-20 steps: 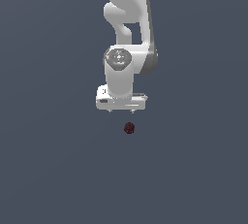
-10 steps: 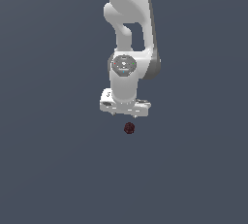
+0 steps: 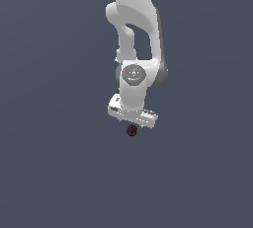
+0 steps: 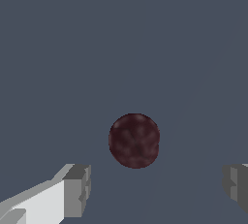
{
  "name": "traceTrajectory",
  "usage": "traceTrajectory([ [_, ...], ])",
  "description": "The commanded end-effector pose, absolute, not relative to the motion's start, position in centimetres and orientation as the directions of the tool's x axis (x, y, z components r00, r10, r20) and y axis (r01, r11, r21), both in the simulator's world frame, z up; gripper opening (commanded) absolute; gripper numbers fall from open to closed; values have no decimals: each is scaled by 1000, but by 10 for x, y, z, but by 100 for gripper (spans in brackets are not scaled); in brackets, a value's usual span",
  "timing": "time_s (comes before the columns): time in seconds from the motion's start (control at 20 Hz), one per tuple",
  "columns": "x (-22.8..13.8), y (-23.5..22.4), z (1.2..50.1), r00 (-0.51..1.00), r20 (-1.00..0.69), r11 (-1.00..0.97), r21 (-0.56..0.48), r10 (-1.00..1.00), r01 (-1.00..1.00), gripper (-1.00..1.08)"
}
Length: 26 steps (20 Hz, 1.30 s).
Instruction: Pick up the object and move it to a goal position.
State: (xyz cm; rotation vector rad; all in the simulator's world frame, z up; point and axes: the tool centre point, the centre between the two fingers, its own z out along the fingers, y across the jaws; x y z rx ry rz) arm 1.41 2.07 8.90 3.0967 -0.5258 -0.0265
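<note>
The object (image 3: 131, 131) is a tiny dark maroon, bumpy round lump on the flat grey surface. My white gripper (image 3: 132, 123) hangs right above it, wrist turned at a slant. In the wrist view the object (image 4: 134, 140) fills the middle, with one grey fingertip (image 4: 77, 189) on one side and the other fingertip (image 4: 236, 186) far off on the opposite side. The jaws stand wide apart and hold nothing. The gripper (image 4: 156, 189) is centred a little off the lump, not touching it.
A plain dark grey floor (image 3: 59, 172) surrounds the object on every side. The white arm (image 3: 133, 29) rises behind the gripper toward the top of the exterior view.
The gripper has come down closer to the object and its wrist has rotated, so the hand now sits slanted. The object has not moved.
</note>
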Motion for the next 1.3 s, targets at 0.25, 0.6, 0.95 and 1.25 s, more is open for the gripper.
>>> traceTrajectory([
  [0.25,20,28,80,917,-2,-917,0,-400,-400,100],
  [0.6,20,29,77,914,-1,-914,0,-405,-405,100],
  [0.95,19,29,48,913,0,-913,0,-407,-407,100],
  [1.25,20,29,29,913,0,-913,0,-409,-409,100],
])
